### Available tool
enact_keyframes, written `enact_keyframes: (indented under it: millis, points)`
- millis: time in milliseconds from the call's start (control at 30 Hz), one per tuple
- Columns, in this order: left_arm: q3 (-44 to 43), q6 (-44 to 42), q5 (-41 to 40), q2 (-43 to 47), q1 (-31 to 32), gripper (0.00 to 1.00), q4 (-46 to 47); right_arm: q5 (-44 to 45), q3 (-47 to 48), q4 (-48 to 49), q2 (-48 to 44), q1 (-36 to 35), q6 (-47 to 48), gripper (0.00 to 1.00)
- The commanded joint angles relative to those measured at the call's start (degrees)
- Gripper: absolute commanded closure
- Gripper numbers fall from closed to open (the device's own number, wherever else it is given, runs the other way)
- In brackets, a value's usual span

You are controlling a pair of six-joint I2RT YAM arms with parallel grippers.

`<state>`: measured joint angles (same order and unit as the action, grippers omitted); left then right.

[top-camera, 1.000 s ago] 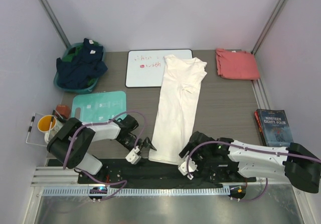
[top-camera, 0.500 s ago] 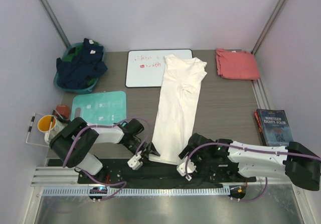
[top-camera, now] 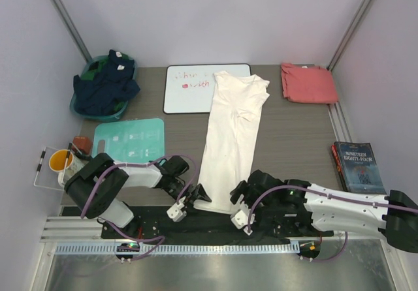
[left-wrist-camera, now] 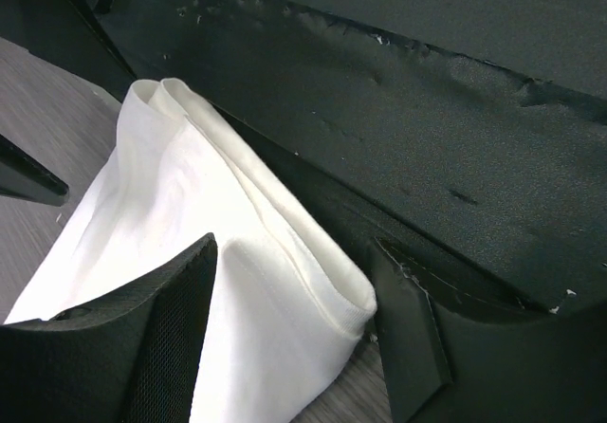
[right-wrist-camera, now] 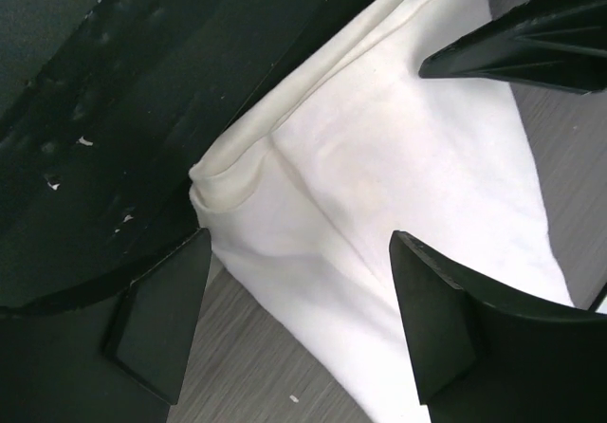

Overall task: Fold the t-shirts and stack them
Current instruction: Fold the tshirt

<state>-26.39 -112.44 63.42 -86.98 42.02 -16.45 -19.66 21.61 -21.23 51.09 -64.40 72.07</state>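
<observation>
While the cream-white t-shirt (top-camera: 232,131) lay folded into a long narrow strip down the middle of the top view, its upper end overlapping the right edge of the whiteboard (top-camera: 189,87), both corners of its lower hem were approached. The left gripper (top-camera: 196,195) was seen at the lower left corner, its fingers spread apart. In the left wrist view the folded corner (left-wrist-camera: 346,304) lay between them and was not pinched. The right gripper (top-camera: 238,206) was seen at the lower right corner, also spread, with the cloth corner (right-wrist-camera: 213,181) between its fingers. The hem lay just beside the black mat (top-camera: 209,220) at the bottom. The salmon-red t-shirt (top-camera: 308,83) was seen folded at the upper right of the table (top-camera: 294,128), well apart.
</observation>
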Motion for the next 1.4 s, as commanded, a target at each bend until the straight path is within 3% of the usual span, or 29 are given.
enact_keyframes:
  millis: [0, 100, 433, 800, 1167, 1367]
  points:
    - [0.0, -18.1, -3.8, 0.4, -0.1, 0.35, 7.7, -2.5, 1.9, 0.7, 0.3, -0.4, 1.6, 0.22]
    - [0.0, -17.3, -4.2, 0.5, -0.1, 0.36, 8.4, -2.0, 2.2, 2.2, 3.3, -0.3, 1.1, 0.26]
    - [0.3, -15.1, -5.6, 0.7, -0.1, 0.38, 10.7, -3.3, 1.9, 0.9, 3.3, -0.3, 1.2, 0.26]
    - [0.7, -13.3, -6.4, 1.0, -0.1, 0.4, 12.8, -3.5, 0.4, 7.3, 8.5, -0.5, 0.4, 0.27]
    - [1.3, -11.3, -7.0, 1.5, 0.0, 0.41, 15.0, -4.9, 1.7, 0.2, 7.0, -0.6, 1.3, 0.23]
    - [1.6, -10.7, -7.3, 1.8, -0.1, 0.41, 15.3, -2.8, 1.1, 6.5, 10.0, -1.4, -1.5, 0.34]
